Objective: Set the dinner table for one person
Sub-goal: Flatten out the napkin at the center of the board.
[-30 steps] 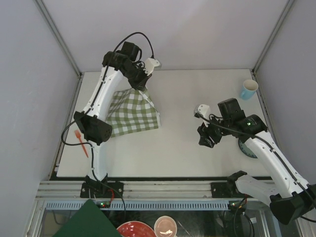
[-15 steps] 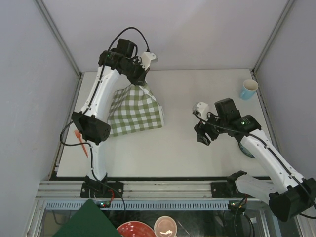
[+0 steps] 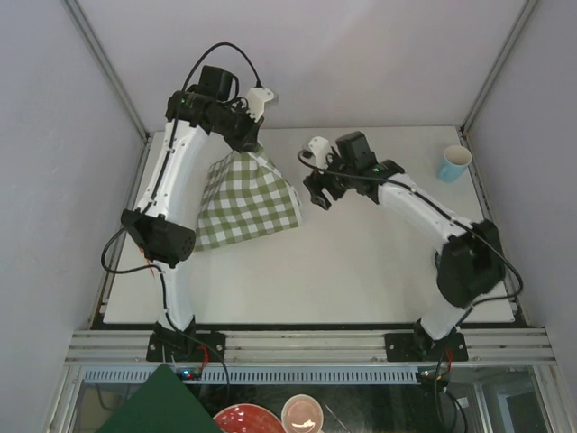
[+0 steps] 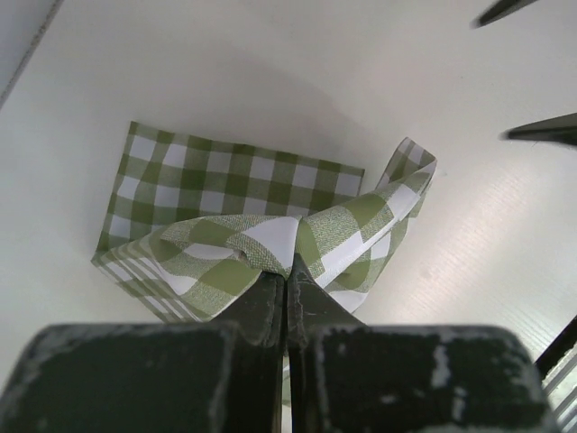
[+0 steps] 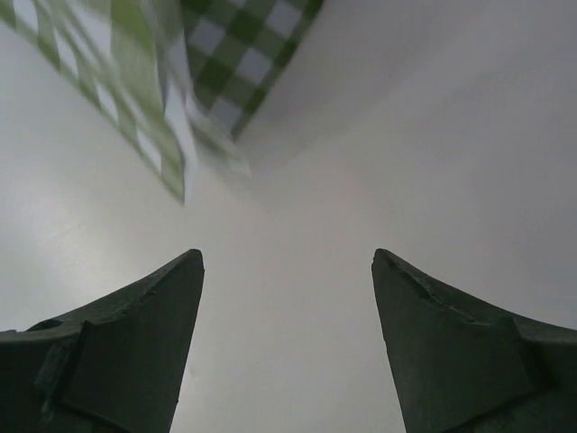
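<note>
Step in hand: as I judge it, you are spreading the checked cloth [image 3: 248,203] flat as a place mat on the dinner table [image 3: 361,262].
Left gripper [image 4: 287,280]: it is closed tight on a bunched fold of the cloth and holds this peak up in the air. The lower part of the cloth rests on the tabletop.
Right gripper [image 5: 288,262]: its jaws stand wide apart and hold nothing. It hovers just beside the right edge of the cloth, over bare table.
Dinner table: it lies under both arms. The cloth is on its far left part.
Cloth shape: it is folded over itself, with one loose corner standing up on the right side in the left wrist view.
Your grip: bring the right gripper to that loose corner and take only one layer, close to the edge.
Your pull: move both hands apart, low and slowly, so the folds open without dragging the whole cloth.
Risk: if you pinch two layers, the fold probably stays.
Blue cup [image 3: 454,163]: it stands at the far right corner, well apart from the work.
</note>
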